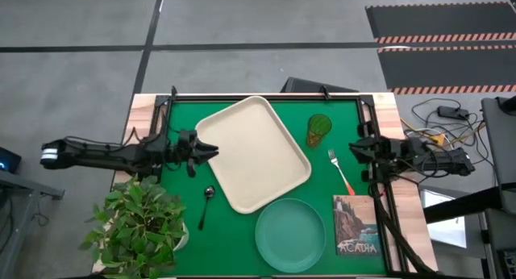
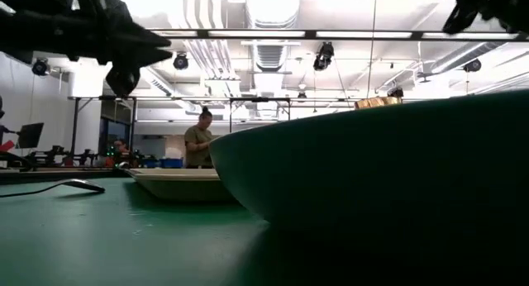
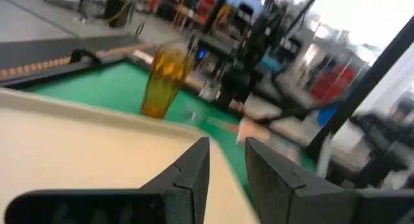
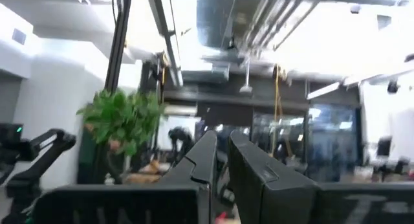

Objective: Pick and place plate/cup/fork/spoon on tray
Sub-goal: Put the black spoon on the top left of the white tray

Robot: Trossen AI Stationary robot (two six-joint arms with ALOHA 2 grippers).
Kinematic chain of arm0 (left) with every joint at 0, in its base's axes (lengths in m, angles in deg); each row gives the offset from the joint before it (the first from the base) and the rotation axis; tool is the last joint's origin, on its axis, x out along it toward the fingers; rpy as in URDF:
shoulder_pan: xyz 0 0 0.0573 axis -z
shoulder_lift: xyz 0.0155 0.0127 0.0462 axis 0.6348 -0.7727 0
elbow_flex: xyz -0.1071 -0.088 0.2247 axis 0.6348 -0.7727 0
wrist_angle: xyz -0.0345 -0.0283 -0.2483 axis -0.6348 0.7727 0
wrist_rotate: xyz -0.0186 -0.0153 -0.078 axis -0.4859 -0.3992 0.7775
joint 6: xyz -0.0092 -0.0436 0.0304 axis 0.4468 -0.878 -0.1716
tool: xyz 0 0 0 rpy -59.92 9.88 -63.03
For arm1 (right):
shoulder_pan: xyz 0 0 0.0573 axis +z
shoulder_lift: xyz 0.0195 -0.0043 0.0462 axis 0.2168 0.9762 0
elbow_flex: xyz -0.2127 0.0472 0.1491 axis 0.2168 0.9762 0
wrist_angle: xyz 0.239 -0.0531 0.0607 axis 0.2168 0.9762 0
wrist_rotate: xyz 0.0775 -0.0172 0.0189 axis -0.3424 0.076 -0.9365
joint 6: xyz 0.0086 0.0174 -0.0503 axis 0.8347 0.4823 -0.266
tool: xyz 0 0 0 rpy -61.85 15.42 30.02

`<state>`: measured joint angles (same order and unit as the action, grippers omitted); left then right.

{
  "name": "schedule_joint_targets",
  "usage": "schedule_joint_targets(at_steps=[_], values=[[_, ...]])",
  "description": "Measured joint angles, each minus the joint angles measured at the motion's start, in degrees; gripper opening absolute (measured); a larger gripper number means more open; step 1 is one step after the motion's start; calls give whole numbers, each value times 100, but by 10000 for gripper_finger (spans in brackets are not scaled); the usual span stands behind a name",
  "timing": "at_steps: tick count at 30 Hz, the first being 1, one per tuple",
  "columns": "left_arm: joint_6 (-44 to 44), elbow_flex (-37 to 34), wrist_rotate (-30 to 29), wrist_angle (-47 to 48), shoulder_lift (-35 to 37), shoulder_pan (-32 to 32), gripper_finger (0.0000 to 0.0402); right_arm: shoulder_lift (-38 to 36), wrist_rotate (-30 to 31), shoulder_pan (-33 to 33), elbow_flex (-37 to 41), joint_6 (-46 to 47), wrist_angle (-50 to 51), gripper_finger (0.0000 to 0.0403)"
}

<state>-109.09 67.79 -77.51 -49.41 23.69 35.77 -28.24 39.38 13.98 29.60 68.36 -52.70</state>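
So we've got the left gripper hanging right over the near-left edge of the tray, fingers pinched to a narrow gap with nothing between them. Straight ahead of it, past the far side of the tray, the cup stands upright on the green mat. The spoon lies just behind and below that gripper, off the tray. The right gripper sits at the mat's right edge, fingers nearly closed and empty, with the fork just in front of it. The plate is near the tray's corner, beside the Acadia book.
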Motion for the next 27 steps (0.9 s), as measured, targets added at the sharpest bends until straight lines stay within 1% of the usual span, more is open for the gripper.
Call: schedule_joint_targets(at_steps=[2, 5, 8, 10, 13, 15, 17, 24, 27], values=[[-85, -18, 124, -115, -86, 0, 81, 123, -1, 0, -185, -208, 2, 27], [-550, -33, 121, -39, -258, -2, 81, 399, 0, 0, -458, -449, 50, 27], [-1058, 63, 37, 429, -408, -2, 81, 719, 48, 0, -720, -655, 30, 27], [-1622, 187, -111, 1162, -514, 0, 81, 952, 215, 2, -876, -754, 46, 27], [-2534, 555, -291, 2881, -724, 2, 81, 1274, 522, 1, -1109, -965, 45, 27], [-3023, 849, -298, 3842, -938, 2, 81, 1469, 714, 2, -1256, -1084, 90, 27], [-3313, 1098, -216, 4561, -1141, 5, 81, 1637, 877, 2, -1409, -1182, 267, 27], [-4061, 1999, 765, 6158, -1703, 147, 81, 1919, 1428, 0, -1848, -1306, 1133, 27], [-4436, 2373, 958, 6578, -1975, 397, 81, 1917, 1504, 0, -1878, -1366, 1225, 27]])
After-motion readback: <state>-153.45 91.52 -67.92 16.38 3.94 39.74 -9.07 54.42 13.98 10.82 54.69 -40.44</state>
